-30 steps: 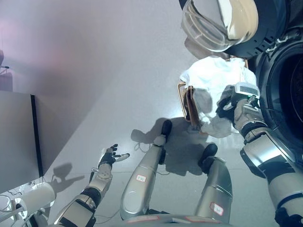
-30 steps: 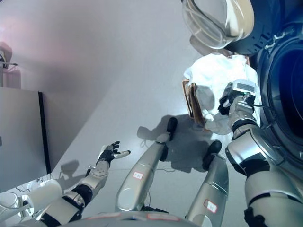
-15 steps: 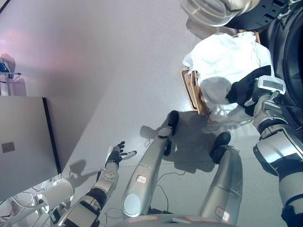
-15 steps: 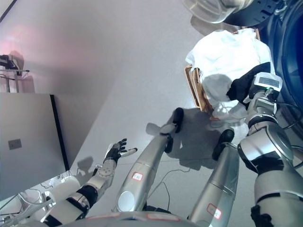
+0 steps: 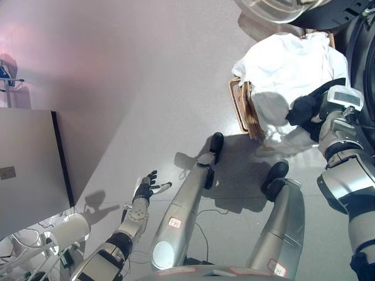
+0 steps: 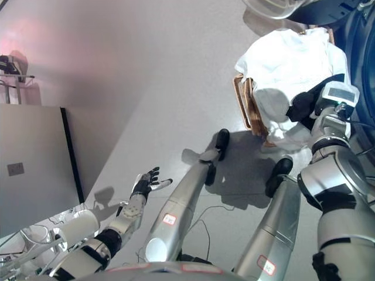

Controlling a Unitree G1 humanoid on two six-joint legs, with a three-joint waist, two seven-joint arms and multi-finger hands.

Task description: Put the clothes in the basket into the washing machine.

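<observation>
A wicker basket (image 5: 241,111) stands on the floor at the upper right, heaped with white clothes (image 5: 281,64). My right hand (image 5: 304,108) lies dark against the near side of the white heap, at the basket's right end; its grip is hidden. The dark washing machine (image 5: 364,41) fills the right edge, just beyond the basket. Its round glass door (image 5: 281,7) hangs open at the top edge. My left hand (image 5: 146,188) is open and empty, low over the floor at the lower left, far from the basket.
A grey panel (image 5: 26,170) stands at the left edge. Smooth grey floor (image 5: 146,88) spreads between it and the basket.
The whole view has shifted, so the camera moved. My right hand stays against the white clothes at the basket. My left hand stays open over the floor.
</observation>
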